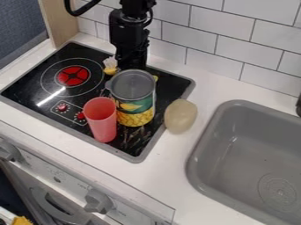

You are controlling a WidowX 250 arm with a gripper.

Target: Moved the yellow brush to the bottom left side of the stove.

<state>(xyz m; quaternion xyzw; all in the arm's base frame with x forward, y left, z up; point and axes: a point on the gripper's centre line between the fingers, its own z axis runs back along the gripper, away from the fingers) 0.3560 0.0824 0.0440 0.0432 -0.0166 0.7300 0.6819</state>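
Indoors, white wall tiles (220, 19), white counter (162, 178), grey sink (235, 149), black stovetop (31, 85) under end effector (132, 62), cannot tell its grip

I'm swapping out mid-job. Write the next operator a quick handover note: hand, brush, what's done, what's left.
Hand: low over the wall side of the stove, just behind the can. I cannot tell if it grips the brush.
Yellow brush: its white-bristled end shows beside the hand, toward the red burner; the can hides part of the rest.
Done: hand is at the brush; brush not yet at the goal.
Left: secure the brush if needed, set it at the stove's bottom left side, release.
Watch: the can and red cup stand close and could get knocked.
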